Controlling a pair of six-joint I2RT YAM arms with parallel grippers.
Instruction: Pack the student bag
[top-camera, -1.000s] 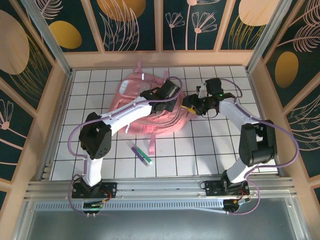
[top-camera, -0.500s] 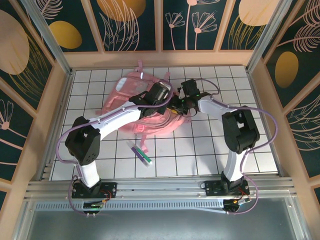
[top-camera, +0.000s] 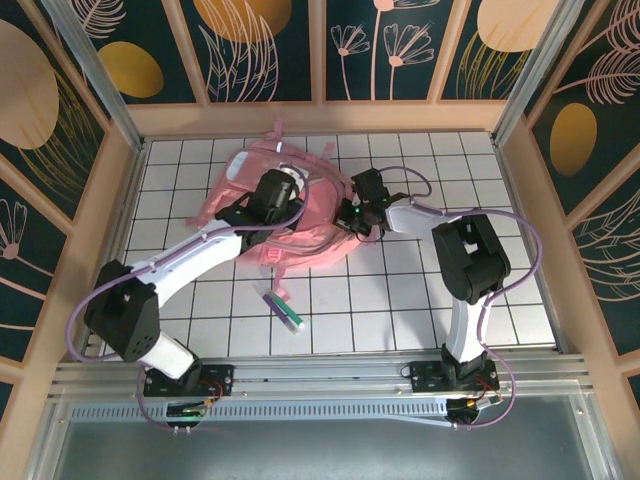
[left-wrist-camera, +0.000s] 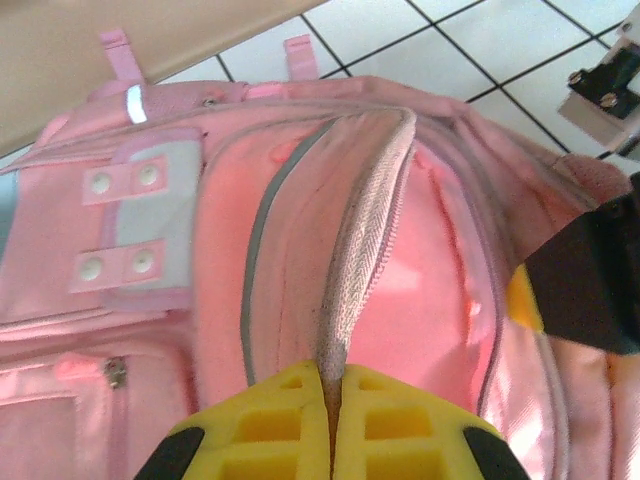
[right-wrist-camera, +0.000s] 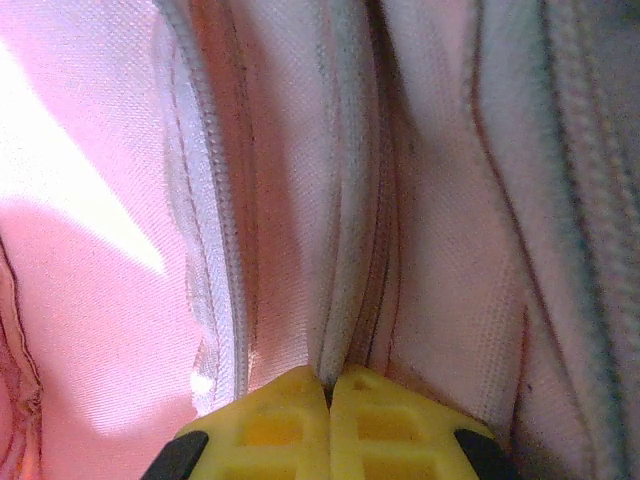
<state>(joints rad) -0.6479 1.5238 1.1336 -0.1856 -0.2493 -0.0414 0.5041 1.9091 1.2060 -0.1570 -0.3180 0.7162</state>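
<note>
The student bag, big and pink, lies flat at the back middle of the tiled table. My left gripper is over its middle. In the left wrist view this gripper is shut on the grey zipper edge of the bag's opened compartment and holds it up. My right gripper is at the bag's right side. In the right wrist view it is shut on a fold of pink fabric beside a zipper. The bag's pink lining shows inside the opening.
A purple and a green marker lie side by side on the white tiles in front of the bag. Wooden walls close the table at the back and both sides. The right arm's dark wrist sits close beside the opening.
My right gripper moved left onto the bag and closed on its fabric. The left arm swung left, pulling the zipper edge and the bag a little leftward.
</note>
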